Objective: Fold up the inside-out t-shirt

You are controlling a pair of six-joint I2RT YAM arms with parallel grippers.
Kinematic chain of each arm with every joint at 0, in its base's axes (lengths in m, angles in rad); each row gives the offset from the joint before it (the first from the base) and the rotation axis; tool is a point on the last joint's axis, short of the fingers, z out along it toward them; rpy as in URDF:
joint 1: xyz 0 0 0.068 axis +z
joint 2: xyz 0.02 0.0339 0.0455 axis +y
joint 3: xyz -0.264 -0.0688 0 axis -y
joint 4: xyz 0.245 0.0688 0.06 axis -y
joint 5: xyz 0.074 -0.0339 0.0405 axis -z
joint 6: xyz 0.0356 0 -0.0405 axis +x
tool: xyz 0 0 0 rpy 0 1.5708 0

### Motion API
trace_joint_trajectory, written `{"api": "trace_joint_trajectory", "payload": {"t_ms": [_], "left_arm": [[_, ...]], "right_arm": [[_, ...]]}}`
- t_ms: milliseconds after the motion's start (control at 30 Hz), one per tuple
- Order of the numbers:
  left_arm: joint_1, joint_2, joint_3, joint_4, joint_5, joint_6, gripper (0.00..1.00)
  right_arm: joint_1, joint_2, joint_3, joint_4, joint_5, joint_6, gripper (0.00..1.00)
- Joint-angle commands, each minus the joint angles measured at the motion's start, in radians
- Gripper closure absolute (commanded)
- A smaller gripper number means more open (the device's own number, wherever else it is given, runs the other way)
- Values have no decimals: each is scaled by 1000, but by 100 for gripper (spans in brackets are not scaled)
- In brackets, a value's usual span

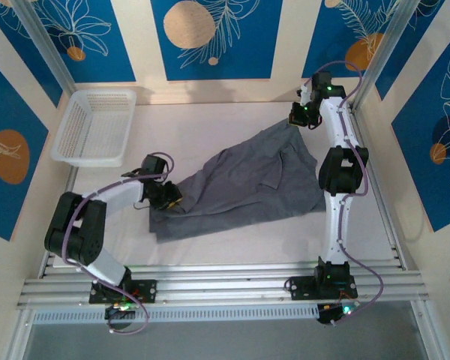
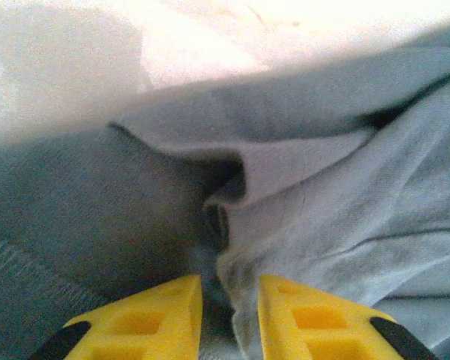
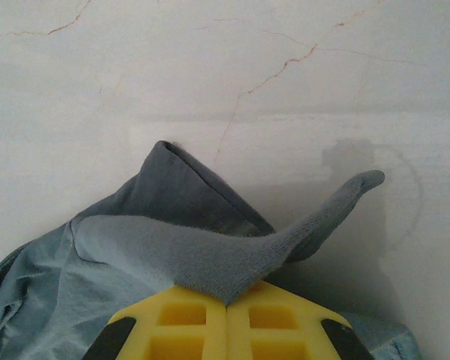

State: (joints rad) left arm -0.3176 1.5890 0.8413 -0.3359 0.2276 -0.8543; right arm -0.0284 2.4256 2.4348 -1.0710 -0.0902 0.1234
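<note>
1. the slate-grey soft cloth t-shirt (image 1: 247, 187) lies crumpled on the pale table (image 1: 210, 127), well apart from the white plastic basket (image 1: 94, 127).
2. the left gripper (image 1: 167, 196) is at its near left corner. the yellow fingers (image 2: 142, 322) stand slightly apart with cloth between them. whether they pinch it, i cannot tell.
3. the right gripper (image 1: 300, 116) is clamped on its far right edge.

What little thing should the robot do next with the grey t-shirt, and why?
Probably close the left gripper on the t-shirt cloth bunched at its slightly parted jaws. The right gripper is shut on the far edge, and the shirt lies crumpled, so both likely need a hold to spread it.
</note>
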Motion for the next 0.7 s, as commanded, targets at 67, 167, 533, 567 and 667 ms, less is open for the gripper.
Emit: {"api": "trace_joint_trajectory", "payload": {"t_ms": [67, 167, 533, 567, 667], "left_arm": [[-8, 22, 19, 36, 1, -9, 79], [-8, 25, 18, 42, 7, -9, 79], [-8, 11, 54, 24, 0, -4, 100], [-5, 9, 70, 10, -7, 3, 100], [43, 8, 148, -37, -24, 37, 100]], "right_arm": [[0, 9, 16, -26, -18, 5, 100], [-1, 9, 13, -24, -20, 5, 100], [-2, 7, 10, -24, -16, 5, 100], [-2, 6, 12, -24, -16, 7, 100], [-6, 6, 16, -16, -1, 16, 100]]}}
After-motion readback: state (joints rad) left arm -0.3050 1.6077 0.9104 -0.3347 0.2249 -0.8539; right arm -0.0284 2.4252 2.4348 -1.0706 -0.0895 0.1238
